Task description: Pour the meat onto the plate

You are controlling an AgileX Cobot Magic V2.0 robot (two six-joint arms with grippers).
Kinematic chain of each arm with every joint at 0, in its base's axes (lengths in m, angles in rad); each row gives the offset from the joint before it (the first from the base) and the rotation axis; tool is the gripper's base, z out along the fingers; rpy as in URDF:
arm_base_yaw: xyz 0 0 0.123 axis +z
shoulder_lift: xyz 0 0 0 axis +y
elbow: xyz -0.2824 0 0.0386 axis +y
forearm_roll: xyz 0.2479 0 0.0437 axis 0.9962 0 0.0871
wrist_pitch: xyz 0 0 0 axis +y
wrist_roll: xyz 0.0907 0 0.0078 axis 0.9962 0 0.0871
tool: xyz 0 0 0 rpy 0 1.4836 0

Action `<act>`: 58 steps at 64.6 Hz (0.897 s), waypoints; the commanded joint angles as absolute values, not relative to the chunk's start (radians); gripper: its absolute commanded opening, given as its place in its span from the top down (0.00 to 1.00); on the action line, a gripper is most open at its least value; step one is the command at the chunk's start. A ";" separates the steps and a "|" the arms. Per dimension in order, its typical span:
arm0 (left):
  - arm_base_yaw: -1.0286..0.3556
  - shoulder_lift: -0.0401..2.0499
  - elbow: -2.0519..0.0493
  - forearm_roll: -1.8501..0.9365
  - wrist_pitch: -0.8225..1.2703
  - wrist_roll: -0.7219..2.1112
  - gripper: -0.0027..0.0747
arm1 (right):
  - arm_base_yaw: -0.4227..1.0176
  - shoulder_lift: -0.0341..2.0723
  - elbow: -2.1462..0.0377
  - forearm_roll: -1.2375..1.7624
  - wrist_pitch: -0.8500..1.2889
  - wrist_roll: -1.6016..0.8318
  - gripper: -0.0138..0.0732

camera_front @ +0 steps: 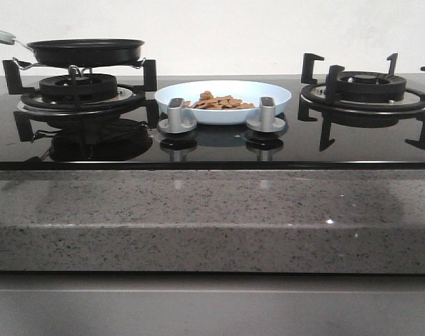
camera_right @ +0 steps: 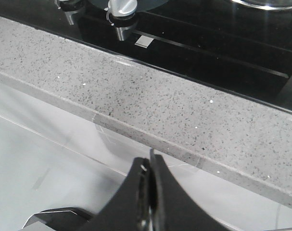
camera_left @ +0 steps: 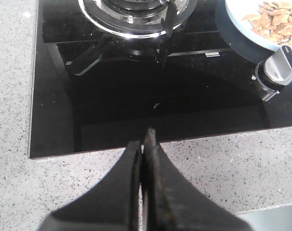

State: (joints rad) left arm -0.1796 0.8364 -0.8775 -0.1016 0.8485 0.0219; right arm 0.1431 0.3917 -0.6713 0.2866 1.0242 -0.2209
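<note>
Plain white wall behind; speckled grey stone table in front, carrying a glossy black glass cooktop. Wide, shallow, pale blue round plate resting on the glass between the two burners, just behind two silver metal control knobs. Heap of small, flat, reddish-brown meat pieces lying inside that plate, near its middle. Black round frying pan with a pale handle sitting on the black grate of the left burner, apparently empty, though its inside hardly shows from the front. Right burner bare, with only its black grate on it.

Left tool with dark fingers pressed together, nothing between them, poised over the stone edge of the table just short of the cooktop glass. Ahead of this tool and off to one side: the plate's rim with meat showing, well apart from the fingertips, one silver knob lying nearer. Straight ahead of it, the chrome ring of the left burner.

Right tool likewise closed with fingers touching, holding nothing, hanging off the front of the table over a pale grey surface below its edge. Beyond this tool: the stone edge, then the black glass with the two silver knobs, all well apart from the fingertips. Neither tool visible in the front view.
</note>
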 commanded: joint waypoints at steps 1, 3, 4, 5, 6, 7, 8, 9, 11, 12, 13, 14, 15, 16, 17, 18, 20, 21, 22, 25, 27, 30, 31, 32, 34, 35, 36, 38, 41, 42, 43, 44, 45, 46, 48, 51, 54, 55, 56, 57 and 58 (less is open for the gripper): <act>-0.179 0.787 -0.888 -0.085 0.758 0.027 0.99 | 0.138 0.398 -0.693 0.310 0.968 -0.224 0.97; -0.171 0.753 -0.872 -0.063 0.741 0.027 0.99 | 0.138 0.398 -0.693 0.310 0.969 -0.224 0.97; -0.166 0.739 -0.863 -0.060 0.730 0.027 0.99 | 0.138 0.398 -0.693 0.310 0.969 -0.224 0.97; -0.161 0.723 -0.853 -0.060 0.718 0.027 0.99 | 0.138 0.398 -0.693 0.310 0.969 -0.224 0.97; -0.156 0.707 -0.841 -0.058 0.699 0.027 0.99 | 0.138 0.398 -0.693 0.310 0.969 -0.224 0.97; -0.151 0.691 -0.828 -0.058 0.685 0.027 0.99 | 0.138 0.398 -0.693 0.310 0.969 -0.224 0.97; -0.141 0.674 -0.815 -0.058 0.670 0.027 0.99 | 0.138 0.398 -0.693 0.310 0.969 -0.224 0.97; -0.135 0.647 -0.793 -0.058 0.655 0.027 0.99 | 0.138 0.398 -0.693 0.310 0.969 -0.224 0.97; -0.121 0.611 -0.762 -0.058 0.627 0.027 0.99 | 0.138 0.398 -0.693 0.310 0.969 -0.224 0.97; -0.111 0.582 -0.737 -0.058 0.605 0.027 0.99 | 0.138 0.398 -0.693 0.310 0.969 -0.224 0.97; -0.105 0.562 -0.719 -0.061 0.591 0.027 0.99 | 0.138 0.398 -0.693 0.310 0.969 -0.224 0.97; -0.099 0.543 -0.702 -0.063 0.579 0.027 0.99 | 0.138 0.398 -0.693 0.310 0.969 -0.224 0.97; -0.093 0.523 -0.684 -0.066 0.563 0.027 0.99 | 0.138 0.398 -0.693 0.310 0.969 -0.224 0.97; -0.086 0.503 -0.666 -0.066 0.553 0.027 0.99 | 0.138 0.398 -0.693 0.310 0.969 -0.224 0.97; -0.077 0.483 -0.648 -0.072 0.545 0.027 0.99 | 0.138 0.398 -0.693 0.310 0.969 -0.224 0.97; -0.071 0.454 -0.623 -0.077 0.538 0.027 0.99 | 0.138 0.398 -0.693 0.310 0.969 -0.224 0.97; -0.059 0.416 -0.590 -0.090 0.524 0.027 0.99 | 0.138 0.398 -0.693 0.310 0.969 -0.224 0.97; -0.054 0.398 -0.574 -0.098 0.519 0.027 0.99 | 0.138 0.398 -0.693 0.310 0.969 -0.224 0.97; -0.049 0.380 -0.558 -0.104 0.513 0.027 0.99 | 0.138 0.398 -0.693 0.310 0.969 -0.224 0.97; -0.036 0.331 -0.508 -0.112 0.501 0.027 0.99 | 0.138 0.398 -0.693 0.310 0.969 -0.224 0.97; -0.027 0.293 -0.473 -0.112 0.488 0.024 0.99 | 0.138 0.398 -0.693 0.310 0.969 -0.224 0.97; -0.021 0.247 -0.433 -0.112 0.470 0.021 0.99 | 0.138 0.398 -0.693 0.310 0.969 -0.224 0.97; -0.021 0.235 -0.420 -0.114 0.460 0.021 0.99 | 0.138 0.398 -0.693 0.310 0.969 -0.224 0.97; -0.019 0.223 -0.407 -0.117 0.453 0.021 0.99 | 0.138 0.398 -0.693 0.310 0.969 -0.224 0.97; -0.019 0.203 -0.375 -0.119 0.436 0.021 0.99 | 0.138 0.398 -0.693 0.310 0.969 -0.224 0.97; -0.019 0.190 -0.361 -0.119 0.419 0.021 0.99 | 0.138 0.398 -0.693 0.310 0.969 -0.224 0.97; -0.019 0.182 -0.341 -0.119 0.408 0.021 0.99 | 0.138 0.398 -0.693 0.310 0.969 -0.224 0.97; -0.019 0.159 -0.315 -0.119 0.382 0.021 0.99 | 0.138 0.398 -0.693 0.310 0.969 -0.224 0.97; -0.019 0.117 -0.263 -0.119 0.322 0.021 0.99 | 0.138 0.398 -0.693 0.310 0.969 -0.224 0.97; -0.019 0.107 -0.243 -0.117 0.296 0.021 0.99 | 0.138 0.398 -0.693 0.310 0.969 -0.224 0.97; -0.019 0.093 -0.230 -0.115 0.269 0.021 0.99 | 0.138 0.398 -0.693 0.310 0.969 -0.224 0.97; -0.019 0.079 -0.209 -0.115 0.240 0.021 0.99 | 0.138 0.398 -0.693 0.310 0.969 -0.224 0.97; -0.019 0.070 -0.196 -0.115 0.223 0.021 0.99 | 0.138 0.398 -0.693 0.310 0.969 -0.224 0.97; -0.019 0.061 -0.177 -0.115 0.205 0.021 0.99 | 0.138 0.398 -0.693 0.310 0.969 -0.224 0.97; -0.019 0.042 -0.145 -0.112 0.163 0.021 0.99 | 0.138 0.398 -0.693 0.310 0.969 -0.224 0.97; -0.019 0.015 -0.104 -0.097 0.104 0.021 0.99 | 0.138 0.398 -0.693 0.310 0.969 -0.224 0.97; -0.019 -0.009 -0.068 -0.066 0.063 0.021 0.99 | 0.138 0.398 -0.693 0.310 0.969 -0.224 0.97; -0.019 -0.016 -0.058 -0.051 0.050 0.021 0.99 | 0.138 0.398 -0.693 0.310 0.969 -0.224 0.97; -0.019 -0.024 -0.049 -0.046 0.028 0.021 0.99 | 0.138 0.398 -0.693 0.310 0.969 -0.224 0.97; -0.019 -0.024 -0.039 -0.042 0.010 0.021 0.99 | 0.138 0.398 -0.693 0.310 0.969 -0.224 0.97; -0.019 -0.024 -0.030 -0.037 -0.011 0.021 0.99 | 0.138 0.398 -0.693 0.310 0.969 -0.224 0.97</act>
